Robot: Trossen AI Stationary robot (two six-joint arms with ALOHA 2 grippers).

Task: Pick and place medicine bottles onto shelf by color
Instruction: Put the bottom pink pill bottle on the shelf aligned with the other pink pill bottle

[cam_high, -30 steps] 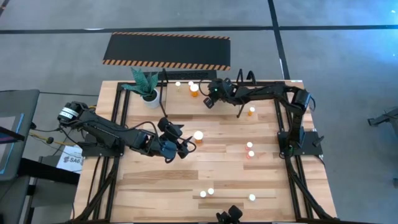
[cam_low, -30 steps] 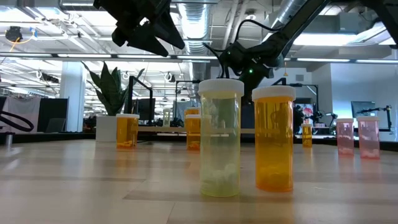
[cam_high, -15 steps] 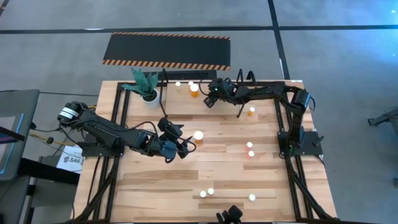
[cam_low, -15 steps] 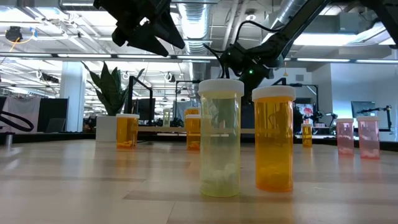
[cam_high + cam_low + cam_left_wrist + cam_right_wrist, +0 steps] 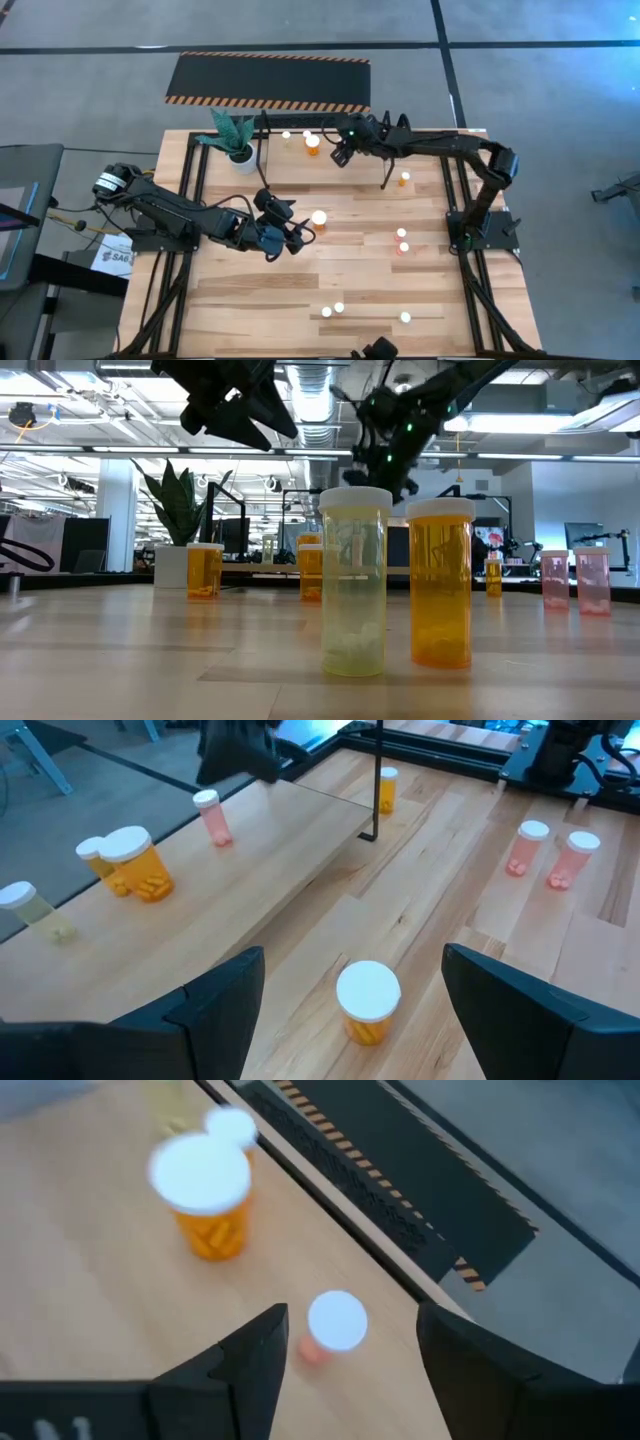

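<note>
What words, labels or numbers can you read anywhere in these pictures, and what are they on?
"SAB": partial dark print on the white paper sheet lying on the floor left of the table; the rest is cut off and too small to read.
Medicine bottles: no readable labels.
Black mat: only orange and black hazard stripes, no words.

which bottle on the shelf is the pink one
The small pink bottle right in front of the right gripper, standing apart from the big orange bottle; the other shelf bottles are orange or yellow.
</note>
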